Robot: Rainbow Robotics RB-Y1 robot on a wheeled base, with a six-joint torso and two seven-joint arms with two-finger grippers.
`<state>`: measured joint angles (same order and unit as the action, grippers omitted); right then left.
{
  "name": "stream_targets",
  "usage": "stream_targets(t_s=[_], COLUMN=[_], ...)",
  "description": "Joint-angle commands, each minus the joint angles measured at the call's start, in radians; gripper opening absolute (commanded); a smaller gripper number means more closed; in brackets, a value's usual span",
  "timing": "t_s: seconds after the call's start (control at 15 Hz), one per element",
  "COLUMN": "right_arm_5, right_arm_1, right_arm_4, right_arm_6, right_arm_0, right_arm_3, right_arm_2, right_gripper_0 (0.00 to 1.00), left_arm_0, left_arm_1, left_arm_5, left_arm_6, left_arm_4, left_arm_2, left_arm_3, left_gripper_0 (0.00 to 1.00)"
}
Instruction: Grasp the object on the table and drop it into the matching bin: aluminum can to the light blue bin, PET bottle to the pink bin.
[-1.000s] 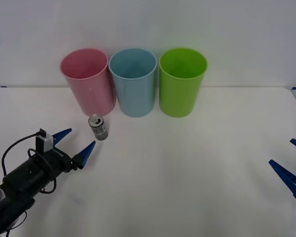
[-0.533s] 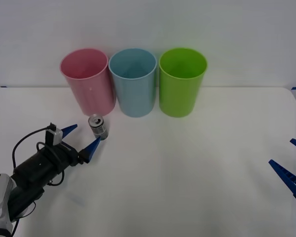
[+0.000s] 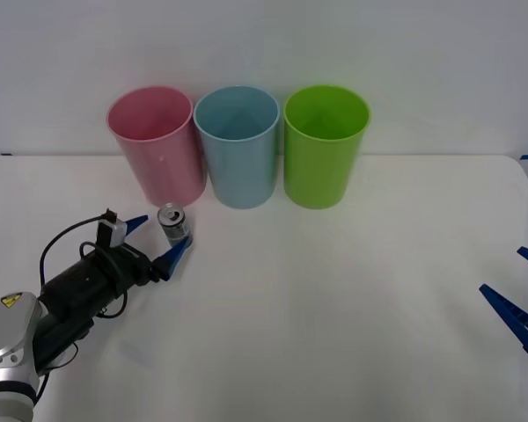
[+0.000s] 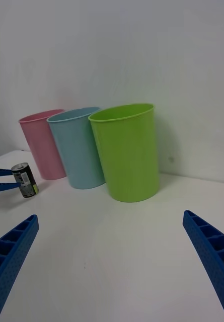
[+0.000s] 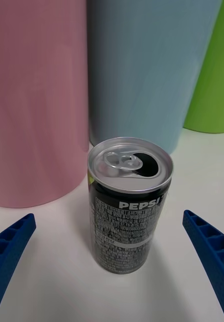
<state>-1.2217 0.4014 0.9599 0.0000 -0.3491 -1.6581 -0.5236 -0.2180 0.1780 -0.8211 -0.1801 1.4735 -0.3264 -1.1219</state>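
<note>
While its two blue fingers stand spread apart, the left claw sits low over the white table, holding nothing. One aluminum can stands upright between those fingertips, one finger to each side; from the front view the nearer tip seems close to the can's wall, though contact cannot be judged. Three bins stand in a row just behind the can: one pink bin, one light blue bin and one lime green bin. Well apart at the table's right edge, the right claw hangs released too.
</note>
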Motion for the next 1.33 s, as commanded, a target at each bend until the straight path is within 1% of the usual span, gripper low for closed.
stream_targets(t_s=[0.07, 0.4, 0.53, 0.93, 1.33], right_arm_5=[0.0, 0.0, 0.0, 0.0, 0.0], right_arm_1=[0.0, 0.0, 0.0, 0.0, 0.0], right_arm_4=[0.0, 0.0, 0.0, 0.0, 0.0], right_arm_6=[0.0, 0.0, 0.0, 0.0, 0.0], right_arm_0=[0.0, 0.0, 0.0, 0.0, 0.0], right_arm_3=[0.0, 0.0, 0.0, 0.0, 0.0], right_arm_2=[0.0, 0.0, 0.0, 0.0, 0.0], right_gripper_0=[1.0, 1.0, 1.0, 1.0, 1.0], left_arm_0=[-0.027, -0.066, -0.072, -0.089, -0.087], left_arm_1=[0.001, 0.0, 0.0, -0.012, -0.012], left_arm_5=[0.016, 0.037, 0.045, 0.076, 0.092], left_arm_6=[-0.007, -0.01, -0.009, -0.001, -0.001], left_arm_4=[0.019, 0.031, 0.036, 0.088, 0.09], left_arm_2=[0.004, 0.018, 0.023, 0.036, 0.049], left_arm_3=[0.024, 0.065, 0.063, 0.065, 0.065], left_gripper_0=[1.0, 1.0, 1.0, 1.0, 1.0])
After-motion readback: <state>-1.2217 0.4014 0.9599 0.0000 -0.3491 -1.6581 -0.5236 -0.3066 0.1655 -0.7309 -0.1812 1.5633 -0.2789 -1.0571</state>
